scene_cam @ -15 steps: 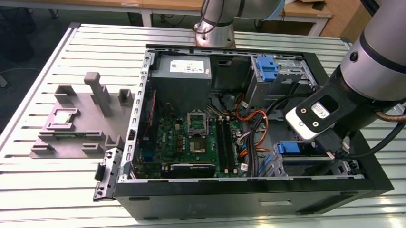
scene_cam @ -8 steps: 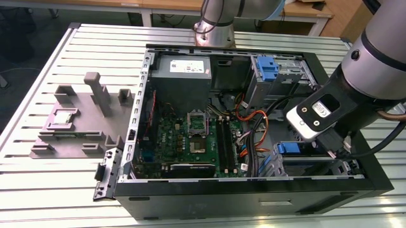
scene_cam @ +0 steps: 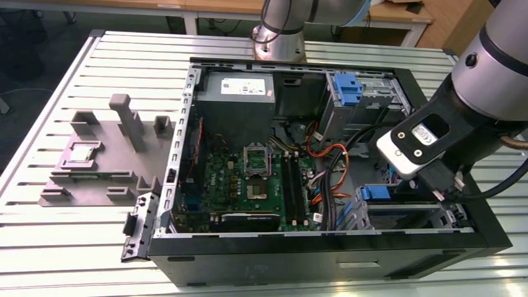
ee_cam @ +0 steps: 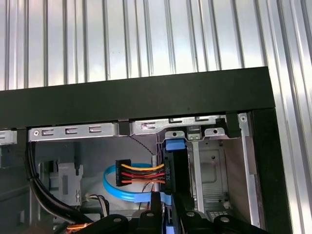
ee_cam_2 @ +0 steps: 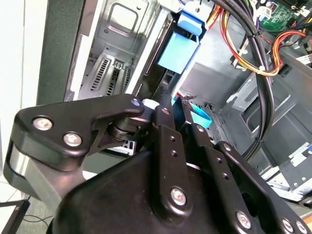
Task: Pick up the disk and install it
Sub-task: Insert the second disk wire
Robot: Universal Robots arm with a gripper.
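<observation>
The disk (ee_cam: 174, 163) stands on edge inside the lower drive cage at the corner of the open computer case (scene_cam: 330, 250). Its blue carrier end (ee_cam_2: 178, 48) points away from the wrist. In the exterior view that blue end (scene_cam: 375, 193) shows just beside the arm's wrist. My gripper (ee_cam: 167, 201) reaches down into the case with a black finger on each flat side of the disk, shut on it. In the second wrist view the gripper (ee_cam_2: 175, 108) has its fingertips (ee_cam_2: 164, 111) close together around the dark disk edge.
Orange, red and black cables (ee_cam_2: 246, 48) and a blue ribbon cable (ee_cam: 117, 187) run close beside the drive cage. The motherboard (scene_cam: 247, 179), a grey power supply (scene_cam: 237, 90) and an upper bay with a blue latch (scene_cam: 350, 93) fill the case. A grey fixture (scene_cam: 107, 154) lies on the slatted table.
</observation>
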